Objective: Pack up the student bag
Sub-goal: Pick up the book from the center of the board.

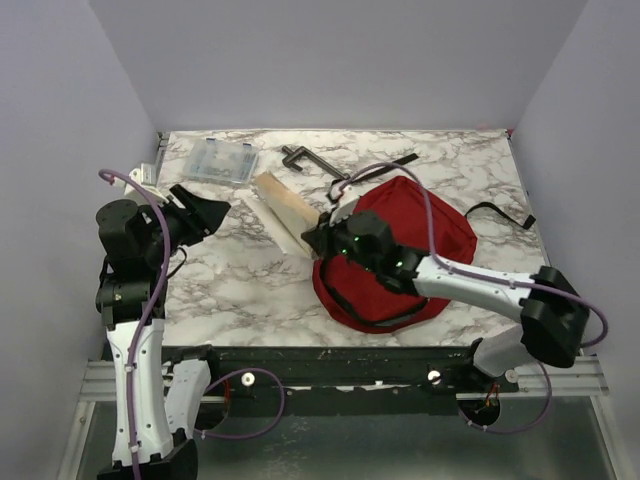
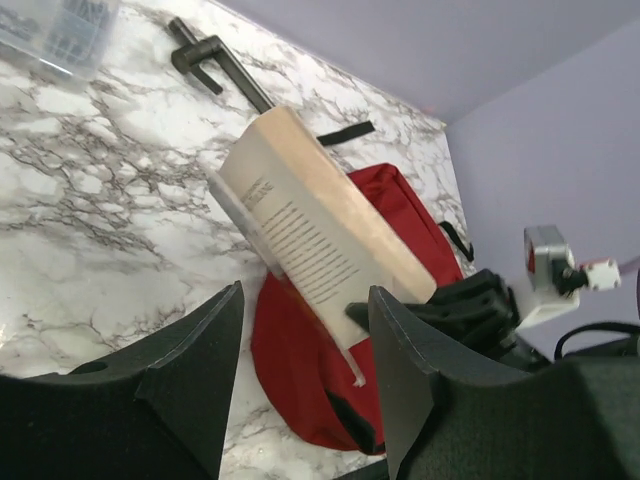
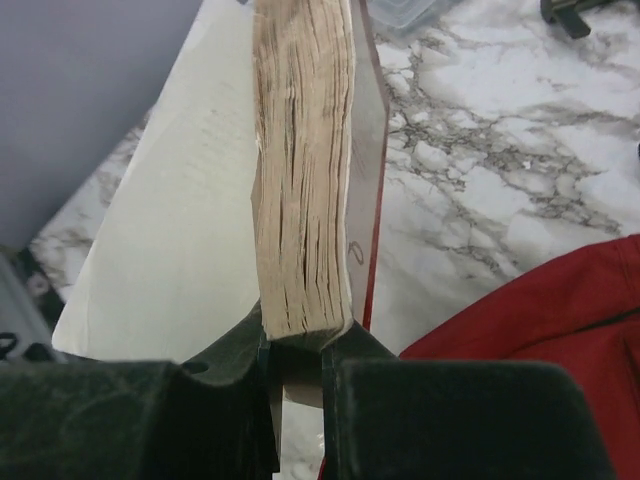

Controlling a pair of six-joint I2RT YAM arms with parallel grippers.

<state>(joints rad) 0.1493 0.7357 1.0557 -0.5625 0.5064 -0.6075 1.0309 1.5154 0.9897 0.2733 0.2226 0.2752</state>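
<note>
The left gripper (image 1: 205, 210) hangs wide and empty. 1 book (image 1: 283, 210) is pinched by its edge in the right gripper (image 1: 322, 238), just beside the red student bag (image 1: 425, 235) at centre-right. Such a thin hold may let it slip.

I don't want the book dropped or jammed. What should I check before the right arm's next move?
1. Grip: right end effector shut on book: ok.
2. Pages: book fully closed: not ok, one cover splays outward.
3. Opening: student bag unzipped and facing the book: cannot tell.
4. Clearance: left end effector open, apart from book: ok.
</note>
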